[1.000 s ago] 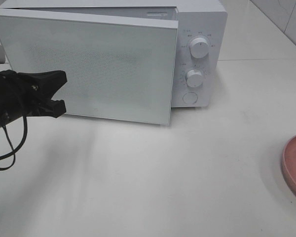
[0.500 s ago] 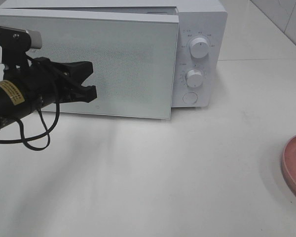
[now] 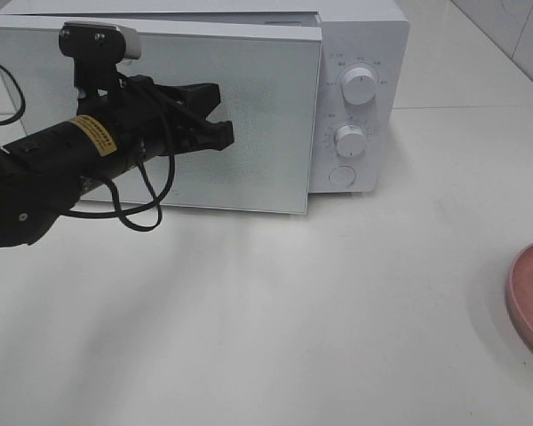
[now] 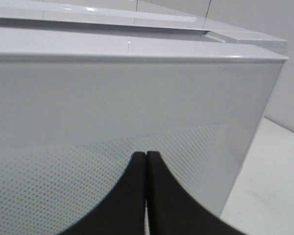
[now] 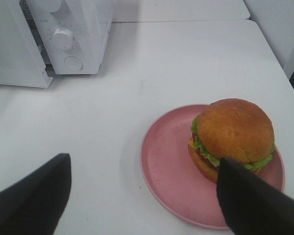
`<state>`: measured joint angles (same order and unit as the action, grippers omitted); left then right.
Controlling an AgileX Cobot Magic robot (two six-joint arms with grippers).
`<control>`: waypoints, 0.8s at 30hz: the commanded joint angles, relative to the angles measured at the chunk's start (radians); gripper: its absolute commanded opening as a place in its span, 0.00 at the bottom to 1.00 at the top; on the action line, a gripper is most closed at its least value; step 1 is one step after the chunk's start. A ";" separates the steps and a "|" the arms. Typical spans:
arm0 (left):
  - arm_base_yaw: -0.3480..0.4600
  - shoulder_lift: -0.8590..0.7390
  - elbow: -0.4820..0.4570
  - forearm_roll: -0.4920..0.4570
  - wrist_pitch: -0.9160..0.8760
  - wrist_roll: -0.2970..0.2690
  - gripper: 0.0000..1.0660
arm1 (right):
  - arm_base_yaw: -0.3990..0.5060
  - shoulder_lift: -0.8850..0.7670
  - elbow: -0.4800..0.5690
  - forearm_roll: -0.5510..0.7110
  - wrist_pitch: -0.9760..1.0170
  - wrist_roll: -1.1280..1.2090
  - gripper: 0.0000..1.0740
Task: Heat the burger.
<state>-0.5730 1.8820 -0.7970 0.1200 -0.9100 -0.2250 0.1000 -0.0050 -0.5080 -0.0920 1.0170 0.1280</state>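
Oddly, the microwave (image 3: 355, 98) door (image 3: 249, 115) faces the closed, empty left gripper (image 3: 220, 124), which could shove it shut (blocking entry). On the desk's (image 5: 137, 88) pink plate (image 5: 166, 161), the burger (image 5: 233, 134) waits below the wide-open, empty right gripper (image 5: 142, 196).

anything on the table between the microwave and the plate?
Nothing. In the right wrist view the table is bare between the microwave and the plate.

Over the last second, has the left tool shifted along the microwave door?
Yes. In the high view the shut left tool has moved right across the microwave door, from the door's left edge toward the control knobs.
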 commanded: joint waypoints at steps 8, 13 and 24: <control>-0.027 0.076 -0.144 -0.071 0.061 -0.006 0.00 | -0.009 -0.025 0.004 -0.001 -0.011 -0.012 0.71; -0.027 0.103 -0.206 -0.073 0.076 -0.006 0.00 | -0.009 -0.025 0.004 -0.001 -0.011 -0.012 0.71; -0.027 0.187 -0.339 -0.094 0.132 -0.005 0.00 | -0.009 -0.025 0.004 -0.001 -0.011 -0.012 0.71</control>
<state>-0.6200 2.0510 -1.0970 0.1240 -0.7900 -0.2270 0.1000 -0.0050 -0.5080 -0.0910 1.0170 0.1280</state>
